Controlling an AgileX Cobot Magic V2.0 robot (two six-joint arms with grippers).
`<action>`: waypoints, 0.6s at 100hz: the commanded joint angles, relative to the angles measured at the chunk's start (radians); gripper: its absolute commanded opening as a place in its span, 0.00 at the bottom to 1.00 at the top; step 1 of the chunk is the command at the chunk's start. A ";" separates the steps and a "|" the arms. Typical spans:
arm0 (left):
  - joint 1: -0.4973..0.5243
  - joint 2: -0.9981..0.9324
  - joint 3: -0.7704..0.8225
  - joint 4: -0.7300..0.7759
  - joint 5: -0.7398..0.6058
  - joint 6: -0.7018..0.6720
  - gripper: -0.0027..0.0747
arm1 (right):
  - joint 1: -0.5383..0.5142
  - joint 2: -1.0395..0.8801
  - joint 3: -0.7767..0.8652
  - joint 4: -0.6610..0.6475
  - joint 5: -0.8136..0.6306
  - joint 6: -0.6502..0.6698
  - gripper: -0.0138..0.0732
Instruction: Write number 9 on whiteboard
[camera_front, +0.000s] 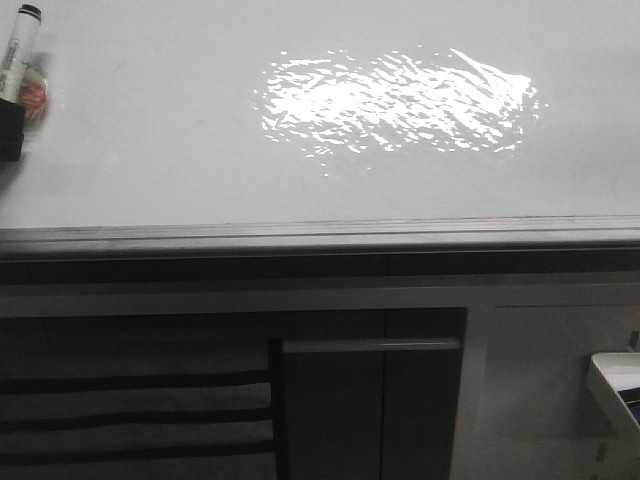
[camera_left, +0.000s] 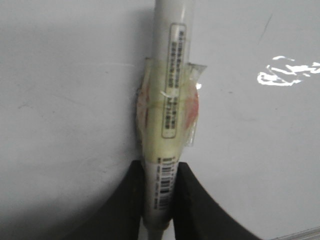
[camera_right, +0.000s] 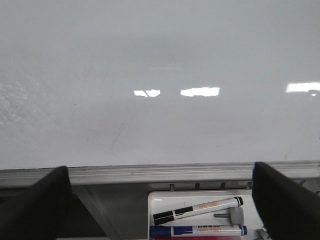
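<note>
1. The left gripper (camera_left: 159, 200) is pinching a taped white marker (camera_left: 167, 95) between its dark fingers (camera_left: 197, 200).
2. The marker is pointing along the whiteboard (camera_front: 150, 130), at its left edge in the front view; tip contact is unclear.
3. The right gripper (camera_right: 162, 200) is hanging with fingers spread wide, holding nothing, over a white tray (camera_right: 160, 202) of markers.
4. No drawn 9 is showing on the board.
</note>
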 joint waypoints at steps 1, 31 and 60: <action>-0.007 -0.072 -0.038 0.018 -0.005 -0.004 0.01 | -0.003 0.004 -0.081 0.010 0.001 -0.001 0.90; -0.007 -0.151 -0.348 0.118 0.736 0.091 0.01 | -0.003 0.144 -0.331 0.148 0.390 -0.134 0.90; -0.007 -0.151 -0.508 -0.352 1.199 0.767 0.01 | 0.112 0.325 -0.454 0.563 0.593 -0.712 0.90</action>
